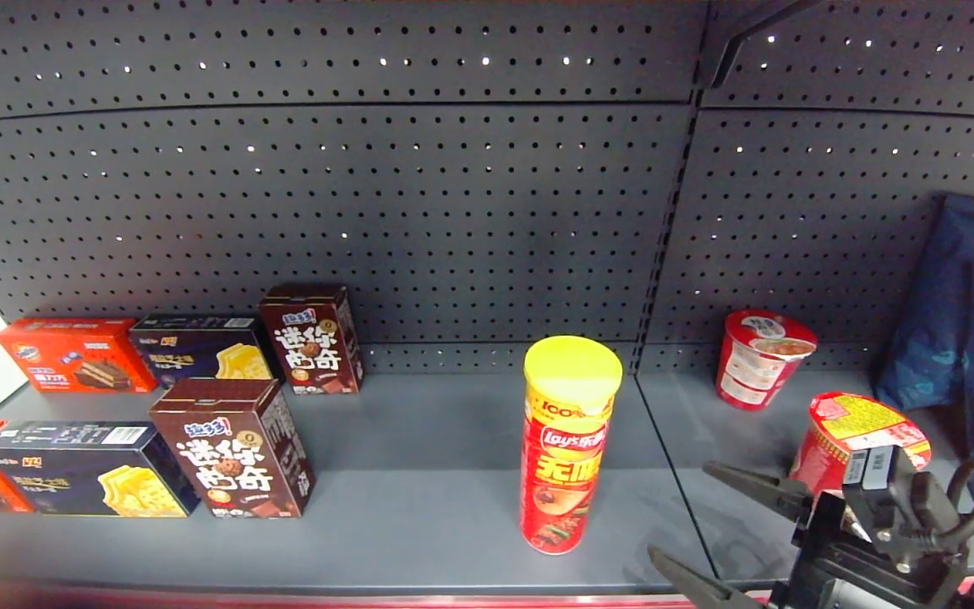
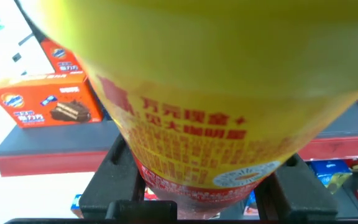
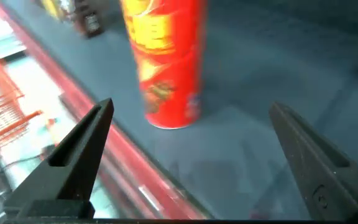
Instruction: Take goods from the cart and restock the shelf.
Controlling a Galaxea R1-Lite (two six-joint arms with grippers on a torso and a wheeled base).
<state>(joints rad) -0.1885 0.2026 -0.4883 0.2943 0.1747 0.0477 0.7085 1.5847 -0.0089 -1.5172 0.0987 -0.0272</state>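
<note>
A tall red chips can with a yellow lid (image 1: 570, 440) stands upright near the front middle of the grey shelf (image 1: 436, 474). My right gripper (image 1: 680, 512) is open just right of it at the shelf's front edge, holding nothing. The right wrist view shows the same can (image 3: 166, 62) a little beyond my open right gripper (image 3: 188, 112), whose dark fingers (image 3: 82, 149) are spread wide. In the left wrist view my left gripper (image 2: 204, 180) is shut on a second red and yellow chips can (image 2: 216, 74), held in front of the shelf.
Snack boxes fill the shelf's left: orange (image 1: 77, 353), dark blue (image 1: 199, 347), brown (image 1: 311, 338), another brown (image 1: 238, 448) and another blue (image 1: 90, 482) in front. Two red cup noodles (image 1: 759, 359) (image 1: 859, 440) and a blue bag (image 1: 969, 321) stand at right. Pegboard backs the shelf.
</note>
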